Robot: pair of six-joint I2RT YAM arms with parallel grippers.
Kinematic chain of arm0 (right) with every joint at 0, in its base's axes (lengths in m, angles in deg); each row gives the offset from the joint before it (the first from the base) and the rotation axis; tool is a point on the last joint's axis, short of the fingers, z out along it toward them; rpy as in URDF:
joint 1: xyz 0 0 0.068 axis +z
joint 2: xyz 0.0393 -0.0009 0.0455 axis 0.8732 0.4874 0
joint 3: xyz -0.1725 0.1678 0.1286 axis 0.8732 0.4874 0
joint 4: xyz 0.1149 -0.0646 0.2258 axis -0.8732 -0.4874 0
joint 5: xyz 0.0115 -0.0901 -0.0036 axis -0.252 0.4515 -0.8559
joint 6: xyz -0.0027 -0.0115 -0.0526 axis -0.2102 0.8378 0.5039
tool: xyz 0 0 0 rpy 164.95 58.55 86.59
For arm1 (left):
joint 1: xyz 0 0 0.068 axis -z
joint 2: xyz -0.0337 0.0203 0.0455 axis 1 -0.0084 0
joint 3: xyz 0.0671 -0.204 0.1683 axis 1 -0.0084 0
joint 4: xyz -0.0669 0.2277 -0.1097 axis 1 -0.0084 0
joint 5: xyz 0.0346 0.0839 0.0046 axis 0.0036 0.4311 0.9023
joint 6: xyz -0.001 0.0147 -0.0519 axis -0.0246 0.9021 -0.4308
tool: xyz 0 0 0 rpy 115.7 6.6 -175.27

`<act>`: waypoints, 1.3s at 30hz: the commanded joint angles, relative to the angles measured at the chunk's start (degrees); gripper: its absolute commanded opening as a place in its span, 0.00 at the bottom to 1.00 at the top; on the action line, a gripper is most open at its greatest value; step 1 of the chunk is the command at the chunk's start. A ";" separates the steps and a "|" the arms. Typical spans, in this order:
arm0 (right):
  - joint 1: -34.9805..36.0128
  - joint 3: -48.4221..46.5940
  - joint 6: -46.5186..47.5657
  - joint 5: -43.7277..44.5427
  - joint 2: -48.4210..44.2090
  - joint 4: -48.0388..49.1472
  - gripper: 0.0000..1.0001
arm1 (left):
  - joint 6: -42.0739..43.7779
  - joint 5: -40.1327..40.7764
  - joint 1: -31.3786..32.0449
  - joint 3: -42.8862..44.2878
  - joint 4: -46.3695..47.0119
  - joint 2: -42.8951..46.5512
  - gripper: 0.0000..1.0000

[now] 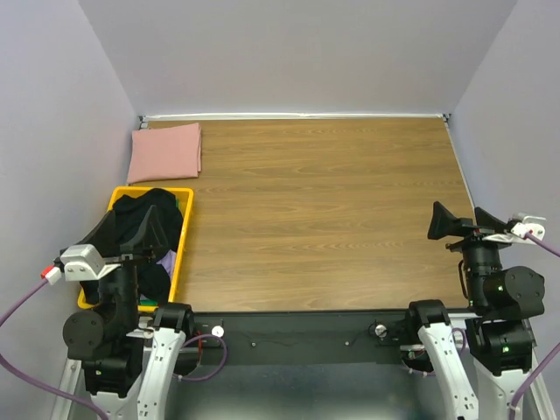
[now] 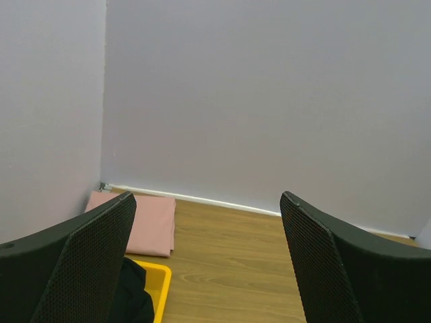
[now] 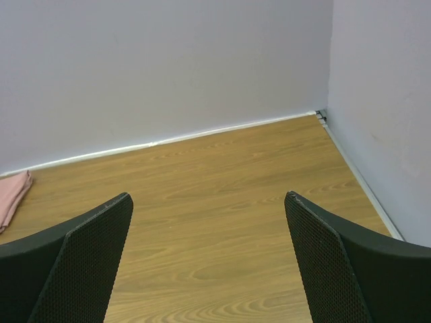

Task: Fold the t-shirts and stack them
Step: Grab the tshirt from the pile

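Observation:
A dusty pink t-shirt [image 1: 166, 150] lies folded at the table's far left corner; it also shows in the left wrist view [image 2: 151, 225] and at the edge of the right wrist view [image 3: 10, 195]. A black t-shirt [image 1: 149, 203] is heaped in the yellow crate [image 1: 185, 229], with a bit of lavender t-shirt [image 1: 166, 261] under it. My left gripper [image 1: 131, 229] hovers over the crate, open and empty, also seen in its wrist view [image 2: 209, 196]. My right gripper [image 1: 459, 223] is open and empty above the table's right side, also seen in its wrist view [image 3: 207, 196].
The yellow crate's far corner [image 2: 158, 276] sits well below my left fingers [image 2: 94, 256]. Walls close the table on the left, the back and the right. A white strip [image 3: 168, 140] runs along the back edge.

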 commanded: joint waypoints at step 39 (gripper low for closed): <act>1.59 7.25 -12.26 -12.56 -1.77 -0.16 1.00 | -15.15 11.94 -21.76 -3.31 2.29 -67.83 0.29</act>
